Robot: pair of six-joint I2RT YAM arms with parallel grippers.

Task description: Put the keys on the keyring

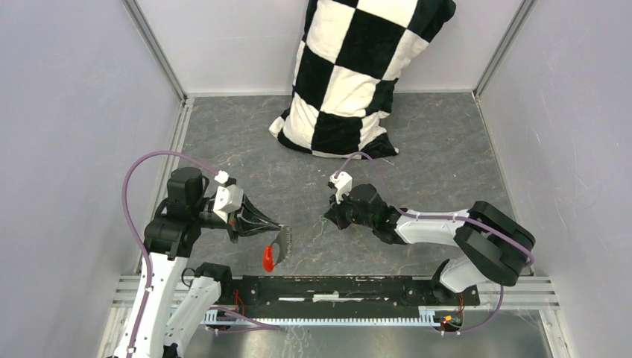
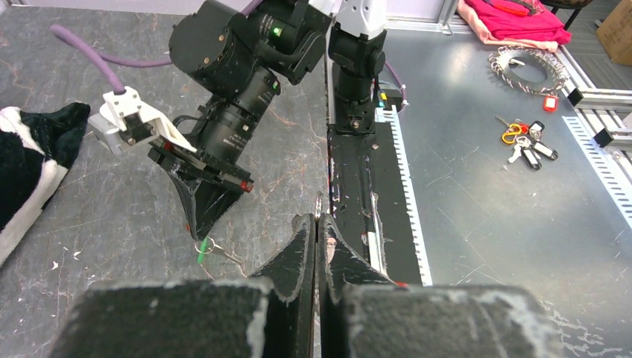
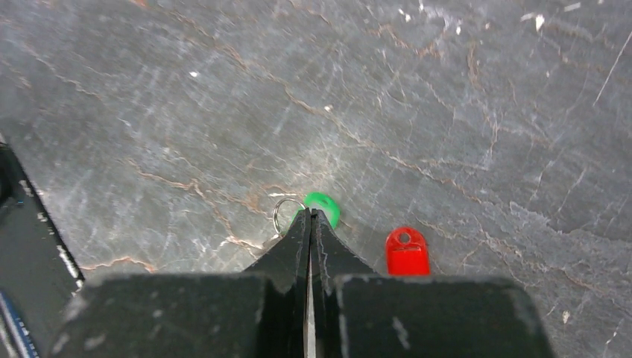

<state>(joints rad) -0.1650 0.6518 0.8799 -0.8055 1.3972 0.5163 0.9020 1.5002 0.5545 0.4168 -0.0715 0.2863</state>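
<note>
My left gripper [image 1: 279, 233] is shut on the keyring. Its red-and-grey fob [image 1: 273, 252] hangs below the fingers, and a thin silver ring edge [image 2: 319, 203] pokes out between the closed tips in the left wrist view. My right gripper [image 3: 311, 213] is down at the floor, shut with its tips pinching the edge of the green key's head [image 3: 327, 207], a small wire ring [image 3: 284, 212] beside it. The red key [image 3: 406, 251] lies flat just to the right, untouched. From the left wrist, the green key [image 2: 203, 250] shows at the right gripper's tip [image 2: 198, 227].
A black-and-white checkered pillow [image 1: 350, 74] leans against the back wall. A black rail [image 1: 335, 287] runs along the near edge between the arm bases. Beyond it, a metal surface holds another key bunch [image 2: 525, 145], a toothed ring [image 2: 525, 67] and red cloth [image 2: 514, 19].
</note>
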